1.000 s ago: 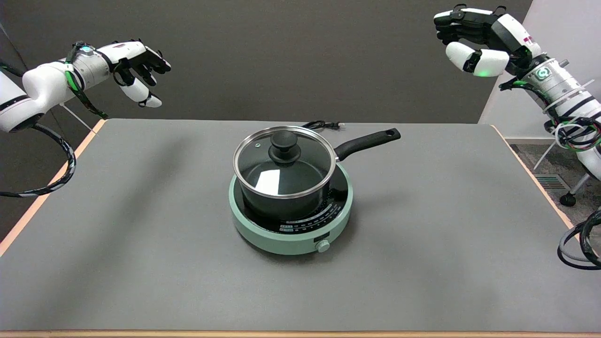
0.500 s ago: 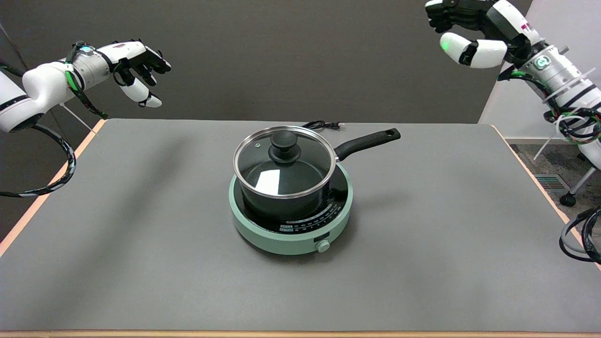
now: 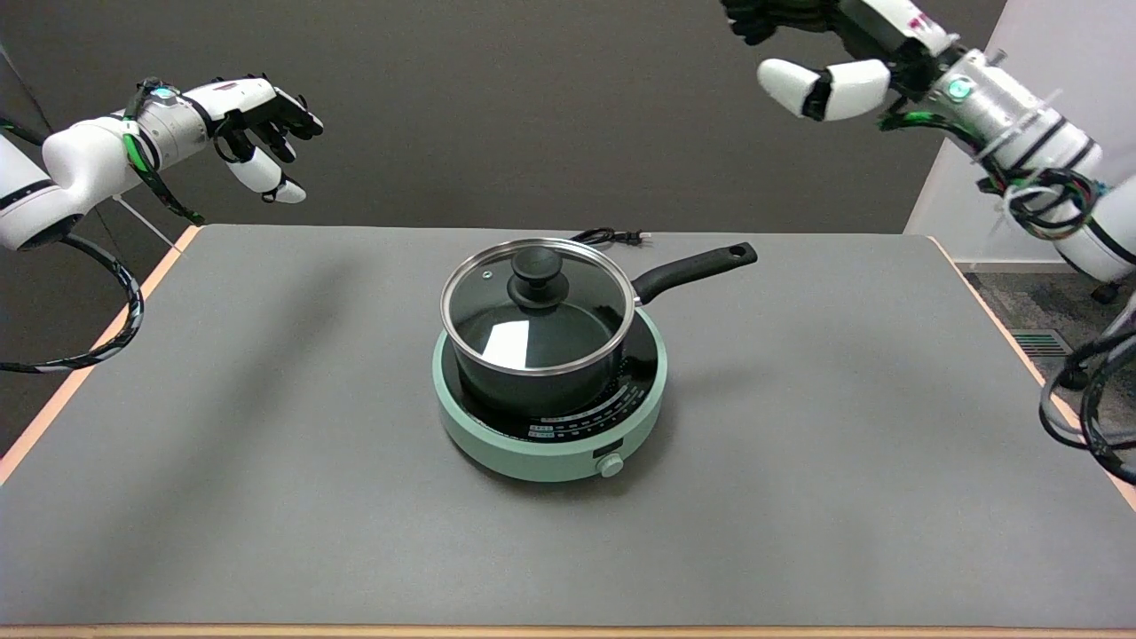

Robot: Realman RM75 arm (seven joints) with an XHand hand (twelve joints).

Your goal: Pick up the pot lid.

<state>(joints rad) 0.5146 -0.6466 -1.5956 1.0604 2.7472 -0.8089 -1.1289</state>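
A glass pot lid [image 3: 497,333] with a steel rim and a black knob [image 3: 537,276] sits on a black saucepan [image 3: 532,373] at the table's middle. The pan's black handle [image 3: 697,267] points to the back right. My right hand [image 3: 821,53] hangs high in the air at the upper right, partly cut off by the top edge, well above and to the right of the lid. Its fingers are apart and it holds nothing.
The saucepan stands on a round green induction cooker [image 3: 550,439] with a front dial [image 3: 611,465]. A black power cord [image 3: 608,236] lies behind it. The idle left hand [image 3: 257,120] hovers at the upper left. The grey table [image 3: 266,461] has wooden edges.
My right hand has moved left and upward, nearer to above the pot. The lid, pan and left hand have not moved.
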